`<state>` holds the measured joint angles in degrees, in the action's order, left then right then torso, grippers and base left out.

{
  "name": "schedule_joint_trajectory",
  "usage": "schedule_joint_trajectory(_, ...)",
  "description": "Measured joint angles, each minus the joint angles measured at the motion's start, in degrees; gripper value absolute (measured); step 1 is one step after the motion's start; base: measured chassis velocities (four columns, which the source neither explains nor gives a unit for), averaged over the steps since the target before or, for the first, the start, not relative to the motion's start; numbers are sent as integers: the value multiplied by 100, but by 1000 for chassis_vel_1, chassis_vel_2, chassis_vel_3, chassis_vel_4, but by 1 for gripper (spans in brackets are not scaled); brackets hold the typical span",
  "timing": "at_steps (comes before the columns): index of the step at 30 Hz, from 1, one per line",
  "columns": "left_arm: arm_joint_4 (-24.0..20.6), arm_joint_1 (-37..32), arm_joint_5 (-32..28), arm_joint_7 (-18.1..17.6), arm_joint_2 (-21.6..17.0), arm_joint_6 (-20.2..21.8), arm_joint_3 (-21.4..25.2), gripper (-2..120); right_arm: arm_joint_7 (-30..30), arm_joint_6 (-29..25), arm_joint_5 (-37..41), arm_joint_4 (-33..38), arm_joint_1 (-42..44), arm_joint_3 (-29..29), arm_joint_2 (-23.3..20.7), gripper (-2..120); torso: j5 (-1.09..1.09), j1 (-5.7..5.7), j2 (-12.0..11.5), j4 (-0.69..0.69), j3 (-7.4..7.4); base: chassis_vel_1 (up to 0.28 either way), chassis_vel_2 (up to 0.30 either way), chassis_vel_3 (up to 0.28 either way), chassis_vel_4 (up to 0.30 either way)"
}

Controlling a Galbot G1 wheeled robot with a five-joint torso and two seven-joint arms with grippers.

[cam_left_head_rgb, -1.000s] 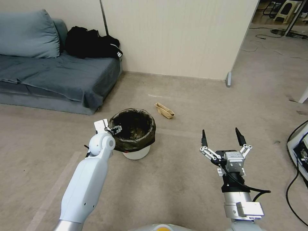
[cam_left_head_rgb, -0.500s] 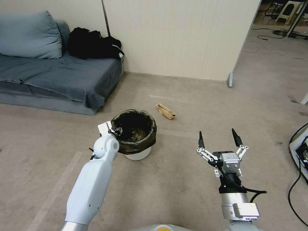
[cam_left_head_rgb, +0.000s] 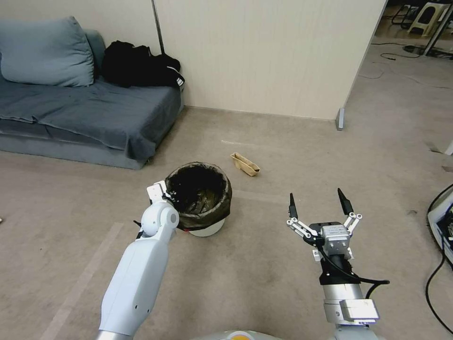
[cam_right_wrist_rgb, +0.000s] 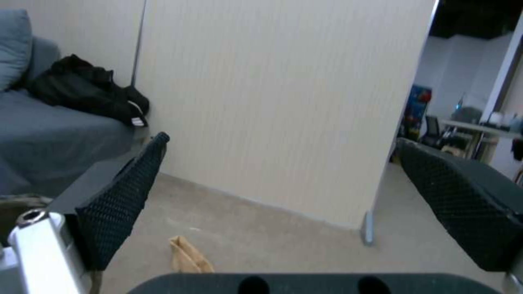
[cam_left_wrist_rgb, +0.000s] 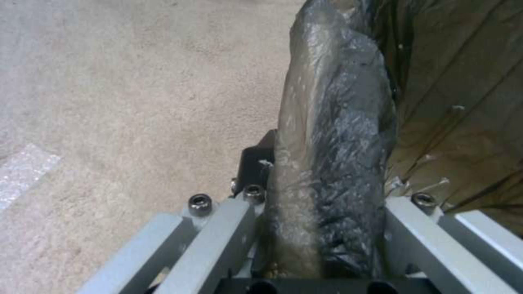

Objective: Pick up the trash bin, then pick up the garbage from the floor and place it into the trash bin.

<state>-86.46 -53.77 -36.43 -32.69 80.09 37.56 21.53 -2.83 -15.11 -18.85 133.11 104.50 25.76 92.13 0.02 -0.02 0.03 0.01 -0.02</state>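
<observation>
Trash bin's bag rim gripped, beige carpet point(cam_left_head_rgb: 264, 264)

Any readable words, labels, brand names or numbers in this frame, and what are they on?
None readable.
Black bag on the sofa: white stripes, no letters legible.
Trash bin, tan paper piece, both end effectors: no print visible.
Far room items in the right wrist view: too blurred.
</observation>
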Motion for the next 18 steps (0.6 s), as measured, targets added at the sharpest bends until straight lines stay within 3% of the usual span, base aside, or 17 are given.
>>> schedule_joint_trajectory(4,0,-18,3,-3,6,-27,27,9,36,-71,-101,0,-10,55,0,100,-1,0,0,0,1,0,0,0,0)
schedule_joint_trajectory(9,-52,-63,-4,-28,37,-65,84,9,629,-190,-140,83,-35,261,0,100,-3,0,-1,-1,1,0,0,0,0)
schedule_joint_trajectory(18,-876,-422,-119,-47,110,-69,199,0,647,-253,-145,93,-36,282,0,100,-18,3,-5,-8,7,0,0,0,0)
